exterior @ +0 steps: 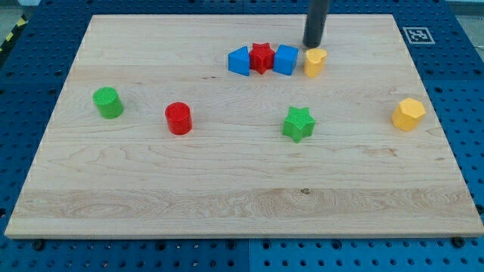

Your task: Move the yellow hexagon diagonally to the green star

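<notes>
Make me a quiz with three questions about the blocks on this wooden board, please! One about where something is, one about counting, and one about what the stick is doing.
1. Where is the yellow hexagon?
A. near the view's right edge of the board
B. in the view's bottom left corner
C. in the row of blocks at the top

2. How many blue blocks are there?
A. one
B. two
C. four

3. What is my tip doing?
A. pressing on the green star
B. sitting at the view's top, just above the yellow heart
C. touching the green cylinder

Answers:
1. A, the hexagon stands alone at the right, apart from the others.
2. B, one blue block and another blue block sit either side of the red star.
3. B, the tip is by the yellow heart, far from the green star.
</notes>
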Controlling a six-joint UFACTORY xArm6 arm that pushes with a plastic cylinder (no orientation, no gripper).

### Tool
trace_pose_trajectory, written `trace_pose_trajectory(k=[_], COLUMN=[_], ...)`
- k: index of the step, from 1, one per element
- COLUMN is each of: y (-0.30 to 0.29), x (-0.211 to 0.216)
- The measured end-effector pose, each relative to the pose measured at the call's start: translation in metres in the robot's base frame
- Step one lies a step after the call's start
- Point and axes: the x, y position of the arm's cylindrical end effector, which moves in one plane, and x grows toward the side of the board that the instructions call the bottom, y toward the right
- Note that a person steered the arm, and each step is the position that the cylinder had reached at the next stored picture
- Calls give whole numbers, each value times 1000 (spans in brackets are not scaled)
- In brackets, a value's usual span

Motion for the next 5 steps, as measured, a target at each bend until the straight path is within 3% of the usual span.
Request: trace_pose_trajectory(k=[1,2,3,4,5], y=[82,150,182,159,102], x=[38,110,171,205,190])
